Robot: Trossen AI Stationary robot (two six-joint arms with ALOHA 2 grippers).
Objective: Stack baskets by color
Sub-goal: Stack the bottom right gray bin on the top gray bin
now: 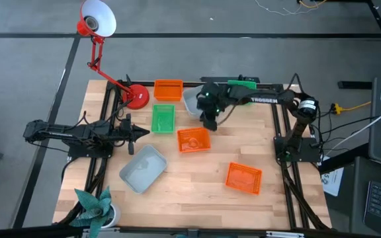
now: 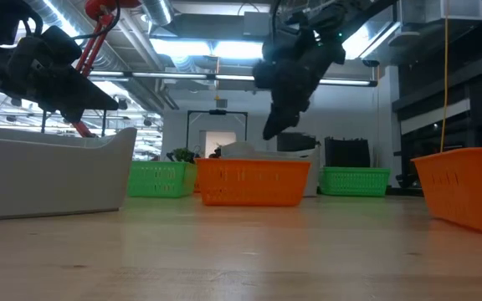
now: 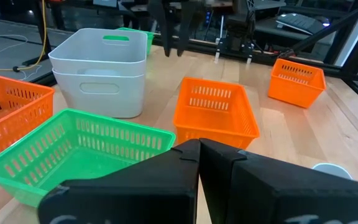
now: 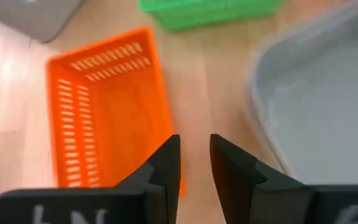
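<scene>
One basket [image 3: 102, 46] sits nested inside another basket [image 3: 101, 93].

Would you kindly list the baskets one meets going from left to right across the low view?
Pale grey basket → green basket → orange basket → second green basket → orange basket at the right edge.

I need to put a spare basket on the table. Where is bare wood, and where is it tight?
Bare wood lies along the table front edge, between the grey basket and the lone orange basket, and at the right side beyond that. The back is crowded: green basket, orange baskets, the stacked grey baskets and the right gripper.
</scene>
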